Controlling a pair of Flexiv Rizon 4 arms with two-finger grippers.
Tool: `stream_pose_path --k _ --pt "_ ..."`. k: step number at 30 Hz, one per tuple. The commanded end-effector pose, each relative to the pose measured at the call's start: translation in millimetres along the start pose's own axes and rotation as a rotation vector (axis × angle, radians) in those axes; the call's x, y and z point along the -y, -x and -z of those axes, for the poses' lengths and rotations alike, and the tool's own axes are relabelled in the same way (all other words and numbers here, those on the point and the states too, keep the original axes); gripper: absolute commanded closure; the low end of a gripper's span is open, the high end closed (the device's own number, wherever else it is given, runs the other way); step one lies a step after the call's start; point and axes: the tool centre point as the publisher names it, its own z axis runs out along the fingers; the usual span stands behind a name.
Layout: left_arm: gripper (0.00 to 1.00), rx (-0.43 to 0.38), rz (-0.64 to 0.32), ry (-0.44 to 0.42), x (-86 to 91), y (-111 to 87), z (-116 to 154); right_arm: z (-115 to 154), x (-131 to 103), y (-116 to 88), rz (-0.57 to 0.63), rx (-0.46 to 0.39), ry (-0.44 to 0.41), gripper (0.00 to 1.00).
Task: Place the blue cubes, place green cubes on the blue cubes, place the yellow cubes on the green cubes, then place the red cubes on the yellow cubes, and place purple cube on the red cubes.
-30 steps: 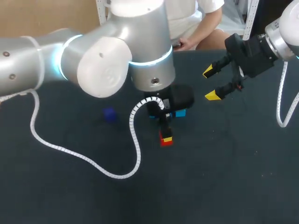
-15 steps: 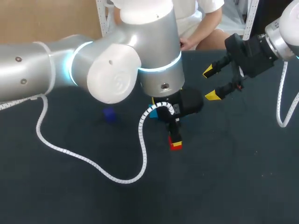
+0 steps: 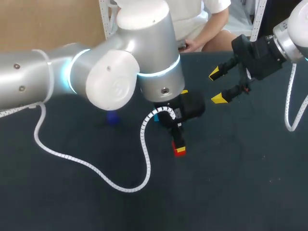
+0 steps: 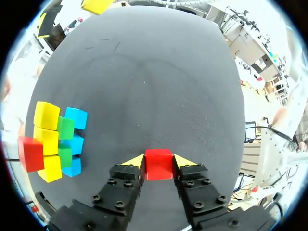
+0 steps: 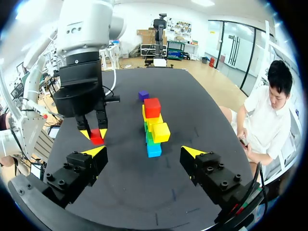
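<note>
Currently left claw (image 4: 159, 161) pinches a red cube (image 4: 159, 166) near the stacked cubes (image 4: 57, 142); right claw (image 5: 143, 151) hangs spread.

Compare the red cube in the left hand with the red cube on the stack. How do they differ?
The held red cube is clamped between the fingers of the left hand; the stacked red cube is free of either hand. The held red cube hangs low near the table, off to one side; the stacked red cube rests on the yellow cubes, highest of all. Both are red and alike in shape.
</note>
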Motion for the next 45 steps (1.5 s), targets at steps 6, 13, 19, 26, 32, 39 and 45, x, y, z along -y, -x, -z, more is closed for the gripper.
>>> stream_pose_path --k 6,13,19,26,32,39,45 --pt "0.79 -0.010 -0.017 -0.011 1.2 0.2 -6.6 0.2 -1.2 -0.2 0.000 0.001 -0.003 0.00" --pt "0.67 -0.023 -0.026 0.000 1.7 1.1 -9.3 0.2 -1.2 -0.2 0.000 0.001 -0.003 0.00" --pt "0.18 -0.021 -0.025 0.002 3.9 1.7 -10.7 0.2 -1.2 -0.2 0.000 0.001 -0.003 0.00" --pt "0.00 -0.017 -0.021 0.003 4.9 0.4 -9.6 0.2 -1.2 -0.2 0.000 0.001 -0.003 0.00" --pt "0.00 0.006 -0.029 0.036 3.7 -7.2 1.2 0.2 -1.2 -0.2 0.000 0.001 -0.003 0.00" --pt "0.00 0.087 -0.125 0.073 1.1 -18.5 23.1 0.2 -1.2 -0.2 0.000 0.001 -0.003 0.00" --pt "0.00 0.101 -0.149 0.081 -1.0 -34.8 47.4 0.2 -1.2 -0.2 0.000 0.001 -0.003 0.00"
